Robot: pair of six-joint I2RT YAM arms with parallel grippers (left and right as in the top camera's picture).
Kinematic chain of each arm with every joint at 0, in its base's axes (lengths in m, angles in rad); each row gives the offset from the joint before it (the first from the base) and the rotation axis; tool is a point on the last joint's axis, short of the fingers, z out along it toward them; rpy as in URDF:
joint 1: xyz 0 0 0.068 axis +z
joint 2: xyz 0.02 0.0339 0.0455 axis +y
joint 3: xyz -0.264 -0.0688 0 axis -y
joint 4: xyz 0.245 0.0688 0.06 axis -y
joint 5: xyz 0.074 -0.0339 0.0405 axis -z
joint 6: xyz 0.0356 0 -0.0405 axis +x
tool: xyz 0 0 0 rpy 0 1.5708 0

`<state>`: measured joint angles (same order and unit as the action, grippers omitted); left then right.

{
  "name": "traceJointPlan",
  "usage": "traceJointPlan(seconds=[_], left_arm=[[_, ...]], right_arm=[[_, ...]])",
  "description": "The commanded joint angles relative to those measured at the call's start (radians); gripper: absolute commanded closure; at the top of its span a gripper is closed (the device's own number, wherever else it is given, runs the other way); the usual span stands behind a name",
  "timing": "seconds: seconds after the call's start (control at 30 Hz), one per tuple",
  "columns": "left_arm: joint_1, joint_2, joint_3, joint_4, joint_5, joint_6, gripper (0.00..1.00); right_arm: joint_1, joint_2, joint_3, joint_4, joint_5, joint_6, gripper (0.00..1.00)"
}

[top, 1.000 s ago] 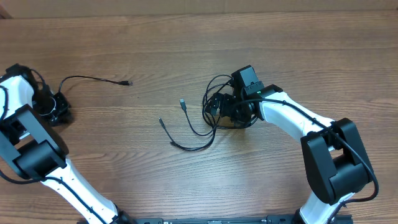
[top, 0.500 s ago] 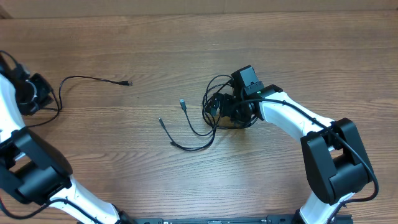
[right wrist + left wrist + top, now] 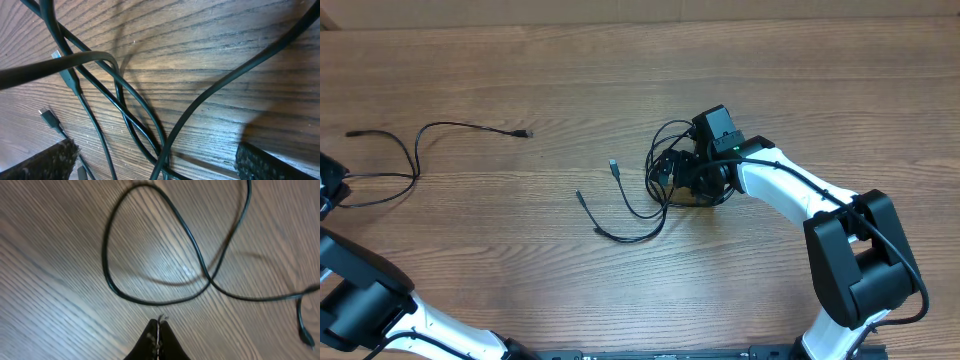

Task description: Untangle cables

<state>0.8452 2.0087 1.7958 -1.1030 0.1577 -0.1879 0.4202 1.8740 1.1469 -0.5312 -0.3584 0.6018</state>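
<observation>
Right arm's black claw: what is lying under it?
Under the open right gripper, a tangle of thin black cables crosses on the brown wooden table. From overhead, the gripper itself covers part of the tangle.

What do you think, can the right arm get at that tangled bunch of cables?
Probably yes: its end effector sits low over the tangled cables with jaws wide open. Strands already lie between them, and nothing else seems to block the way.

Tangled black cables [image 3: 653,160], separate cable [image 3: 460,124] lying left
</observation>
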Motion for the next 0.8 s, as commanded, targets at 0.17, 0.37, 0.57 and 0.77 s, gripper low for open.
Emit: traceJointPlan(seconds=[0.17,0.37,0.57,0.77], left_arm=[[-0.008,0.119,-0.063,0.064,-0.070,-0.018,0.96],[-0.005,0.196,-0.077,0.026,-0.131,-0.019,0.96],[-0.005,0.212,-0.075,0.009,-0.164,-0.037,0.96],[-0.019,0.174,0.058,-0.020,0.150,0.039,0.82]], right_arm=[[-0.003,0.000,0.019,0.005,0.009,-0.005,0.00],[-0.003,0.000,0.019,0.005,0.009,-0.005,0.00],[-0.003,0.000,0.019,0.005,0.009,-0.005,0.00],[-0.003,0.000,0.019,0.005,0.009,-0.005,0.00]])
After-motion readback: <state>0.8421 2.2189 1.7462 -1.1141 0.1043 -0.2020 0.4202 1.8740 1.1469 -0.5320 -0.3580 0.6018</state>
